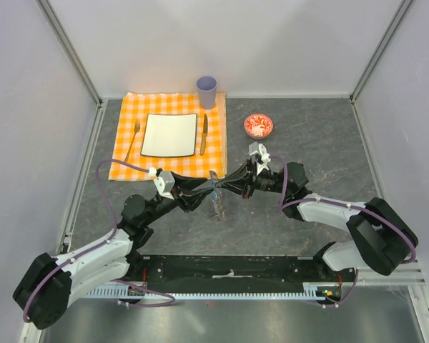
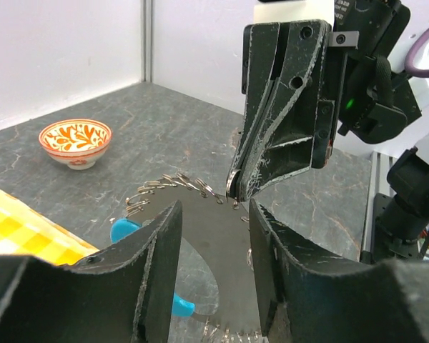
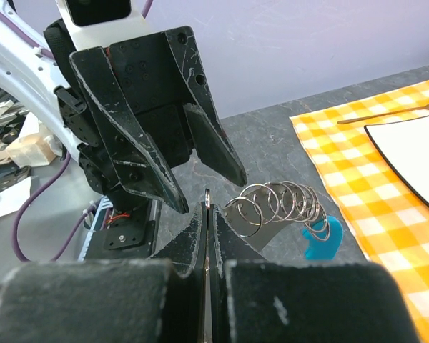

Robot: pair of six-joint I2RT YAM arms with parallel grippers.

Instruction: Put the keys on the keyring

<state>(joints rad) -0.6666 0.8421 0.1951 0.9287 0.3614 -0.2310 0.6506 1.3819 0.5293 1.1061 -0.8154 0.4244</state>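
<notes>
The keyring [image 1: 219,204] is a flat grey piece edged with a coil of silvery rings [image 3: 279,204] and a blue plastic segment [image 3: 322,241]. It is held up in the air between the two grippers. My right gripper [image 3: 208,207] is shut on one thin silvery ring [image 3: 208,194] at the near end of the coil. In the left wrist view its tip [image 2: 236,187] touches the keyring's [image 2: 209,239] upper edge. My left gripper [image 2: 214,214] is open, with the grey piece beyond its fingertips. Its fingers [image 3: 154,168] face the right gripper closely. No black-headed key is visible.
A small red patterned bowl [image 1: 259,126] stands on the table behind the right arm. An orange checked placemat [image 1: 125,161] at the back left holds a white plate [image 1: 169,134], a fork [image 1: 133,140] and a table knife [image 1: 204,133]. A lilac cup [image 1: 206,91] stands on its back right corner.
</notes>
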